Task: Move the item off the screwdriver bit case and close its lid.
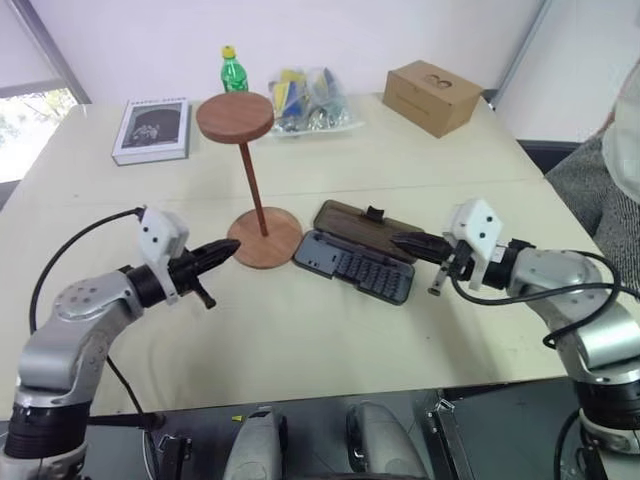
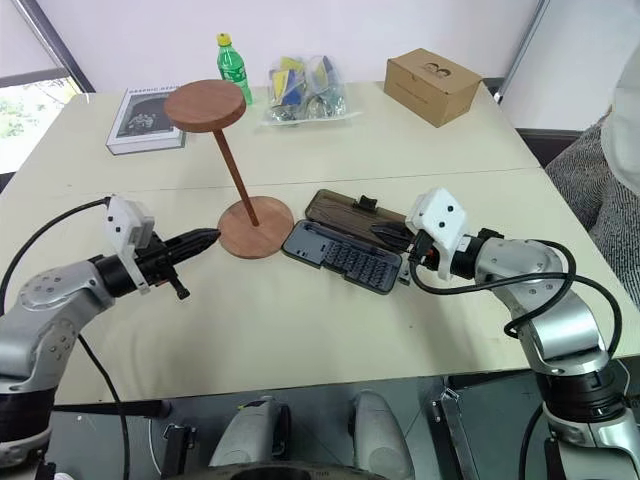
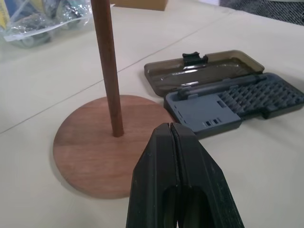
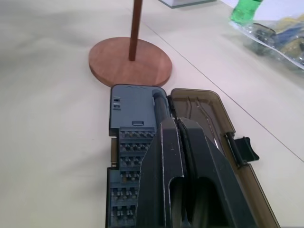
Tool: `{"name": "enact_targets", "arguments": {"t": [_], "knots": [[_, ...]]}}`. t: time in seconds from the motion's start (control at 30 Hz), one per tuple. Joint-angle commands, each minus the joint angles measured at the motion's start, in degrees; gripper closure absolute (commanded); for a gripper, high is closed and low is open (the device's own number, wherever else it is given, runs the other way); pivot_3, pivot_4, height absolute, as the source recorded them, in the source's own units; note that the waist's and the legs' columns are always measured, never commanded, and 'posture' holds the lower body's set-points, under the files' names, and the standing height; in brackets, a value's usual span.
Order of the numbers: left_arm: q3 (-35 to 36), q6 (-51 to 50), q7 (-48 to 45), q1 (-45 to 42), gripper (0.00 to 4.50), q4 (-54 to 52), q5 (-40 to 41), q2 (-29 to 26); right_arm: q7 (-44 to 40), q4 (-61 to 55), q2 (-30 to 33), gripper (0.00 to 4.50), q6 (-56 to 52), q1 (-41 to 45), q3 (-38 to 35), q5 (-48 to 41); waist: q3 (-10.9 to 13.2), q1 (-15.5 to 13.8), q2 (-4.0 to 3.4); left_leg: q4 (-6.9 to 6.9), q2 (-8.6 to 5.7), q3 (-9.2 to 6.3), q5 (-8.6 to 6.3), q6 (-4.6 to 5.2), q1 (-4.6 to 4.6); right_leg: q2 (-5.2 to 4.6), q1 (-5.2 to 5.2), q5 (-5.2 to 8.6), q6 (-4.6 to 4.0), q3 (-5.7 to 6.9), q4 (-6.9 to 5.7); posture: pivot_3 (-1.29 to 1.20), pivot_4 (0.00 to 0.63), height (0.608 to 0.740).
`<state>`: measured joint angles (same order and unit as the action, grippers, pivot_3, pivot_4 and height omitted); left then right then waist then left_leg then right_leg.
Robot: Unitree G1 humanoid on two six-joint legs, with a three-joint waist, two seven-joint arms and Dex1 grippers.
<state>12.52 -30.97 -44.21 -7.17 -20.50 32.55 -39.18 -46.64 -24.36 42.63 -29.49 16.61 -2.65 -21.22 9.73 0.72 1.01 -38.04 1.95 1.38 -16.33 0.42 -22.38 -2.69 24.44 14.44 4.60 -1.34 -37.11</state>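
Note:
The item, a reddish-brown wooden stand (image 1: 265, 238), is upright on the table with its round base right by the left end of the screwdriver bit case (image 1: 355, 265); I cannot tell if they touch. The case lies open, rows of bits showing in its grey tray. Its brown lid (image 1: 360, 222) lies flat behind the tray, black clasp (image 1: 376, 212) on the far edge. My left gripper (image 1: 232, 246) is shut and empty, its tip well above the table. The right gripper (image 1: 397, 240) is shut and empty, its tip well above the height of the case.
At the back of the table are a grey book (image 1: 152, 130), a green bottle (image 1: 233, 70), a plastic bag of small items (image 1: 310, 100) and a cardboard box (image 1: 432, 97). A person's sleeve (image 1: 605, 180) is at the right edge.

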Motion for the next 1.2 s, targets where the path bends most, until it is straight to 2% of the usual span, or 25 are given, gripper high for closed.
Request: {"name": "enact_targets", "arguments": {"t": [0.03,0.67,1.2], "knots": [[0.9,0.7,-0.6,-0.2,4.50,-2.1,0.5,-0.9,-0.2,-1.8,0.7,4.46,0.5,1.0,-1.4,-0.8,0.0,0.0,0.00,0.00,0.00,0.00,0.00,0.00,0.00,0.00,0.00,0.01,-0.01,0.00,0.00,0.00,0.150,0.740],[-0.6,-1.3,1.5,-0.8,4.50,-3.6,0.6,-0.3,0.6,-2.3,0.5,4.46,0.1,0.8,-1.0,-0.6,0.0,0.0,0.00,0.00,0.00,0.00,0.00,0.00,0.00,0.02,0.00,0.00,-0.01,0.00,0.00,0.00,0.150,0.740],[-1.7,1.0,2.2,-2.6,4.50,0.0,-2.0,0.4,1.0,-2.5,0.7,4.46,0.1,0.7,-0.9,-0.2,0.0,0.0,0.00,0.00,0.00,0.00,0.00,0.00,0.00,0.02,0.00,0.00,0.00,0.00,0.00,0.00,0.150,0.740]]}}
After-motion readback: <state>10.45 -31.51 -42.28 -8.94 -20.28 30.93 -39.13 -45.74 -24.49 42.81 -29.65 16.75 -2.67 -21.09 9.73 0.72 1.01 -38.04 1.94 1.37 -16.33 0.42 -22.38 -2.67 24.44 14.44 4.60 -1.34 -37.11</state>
